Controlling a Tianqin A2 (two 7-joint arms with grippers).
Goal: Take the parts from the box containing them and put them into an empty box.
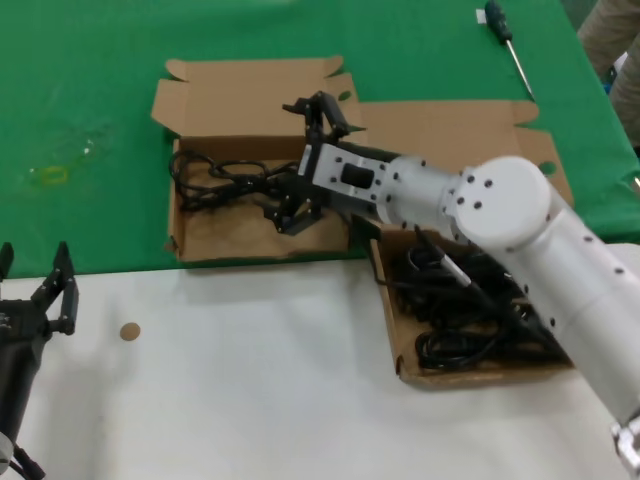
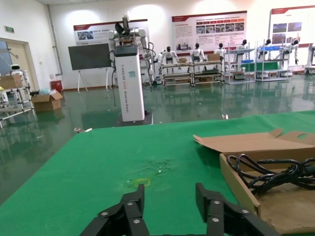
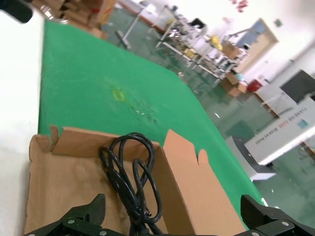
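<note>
The narrower cardboard box (image 1: 230,235), with rounded lid tabs, lies at the left on the green cloth. One coiled black cord (image 1: 215,180) lies inside it. My right gripper (image 1: 303,162) reaches over this box, open wide and empty, just right of the cord. In the right wrist view the cord (image 3: 130,177) lies on the box floor (image 3: 59,182) between the spread fingers (image 3: 91,211). The wider box (image 1: 400,340) at the right holds several tangled cords (image 1: 470,310), partly hidden by my right arm. My left gripper (image 1: 35,285) is open and parked at the front left.
A screwdriver (image 1: 508,45) lies on the green cloth at the back right, near a person's arm (image 1: 615,40). A small brown disc (image 1: 129,331) lies on the white table. The left wrist view shows the left gripper (image 2: 170,201) and the narrower box (image 2: 236,177) with its cord.
</note>
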